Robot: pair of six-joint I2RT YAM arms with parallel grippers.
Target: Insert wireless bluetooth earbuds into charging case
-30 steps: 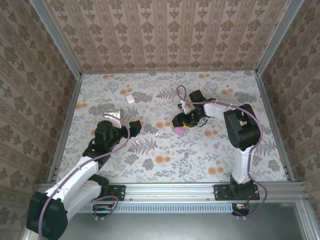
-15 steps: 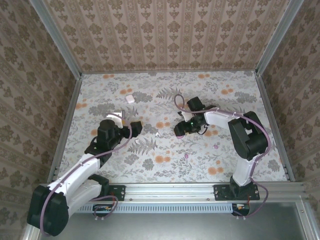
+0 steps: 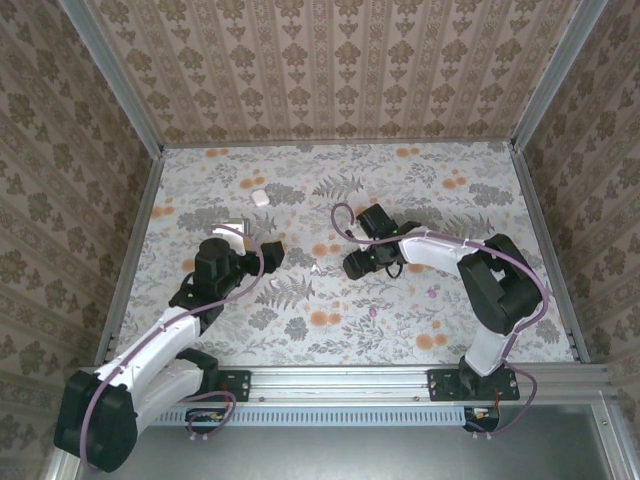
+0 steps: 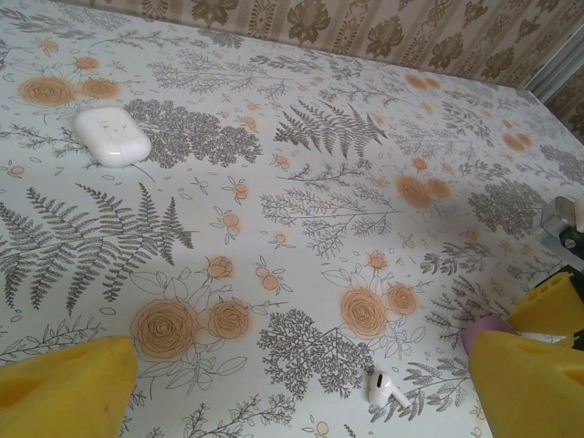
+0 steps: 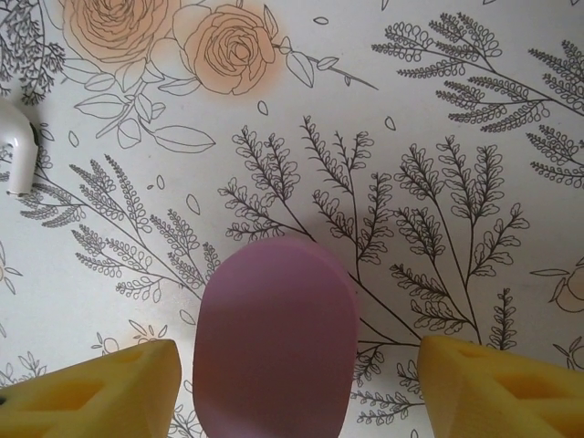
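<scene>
Overhead view, right arm: the right gripper [image 3: 358,263] sits low over the flowered table [image 3: 200,330] at centre frame.
Overhead view, left arm: the left gripper [image 3: 250,243] hangs left of centre, fingers spread wide and empty. It looks to be waiting.
Overhead view, buds: the white earbud [image 3: 316,268] lies loose between the two grippers. The first pink earbud [image 3: 432,292] and second pink earbud [image 3: 372,311] lie lower right of the right gripper. None is in a case.
Overhead view, surroundings: the white case [image 3: 260,197] rests upper left, well apart.
Left wrist view, fingers: its yellow pads [image 4: 64,383] fill the bottom corners, with bare table between them.
Left wrist view, things: white earbud [image 4: 383,386] at bottom, right of centre; white case [image 4: 111,135] upper left, lid apparently shut; pink case [image 4: 481,330] at the right edge.
Right wrist view, fingers: the right gripper [image 5: 297,365] straddles the pink case [image 5: 274,338]. Its pads [image 5: 91,388] stand apart and neither clearly touches the case. It probably means to grip or steady it.
Right wrist view, obstacle: the pink case looks closed, so it likely needs opening first. The white earbud [image 5: 16,151] lies at the left edge.
</scene>
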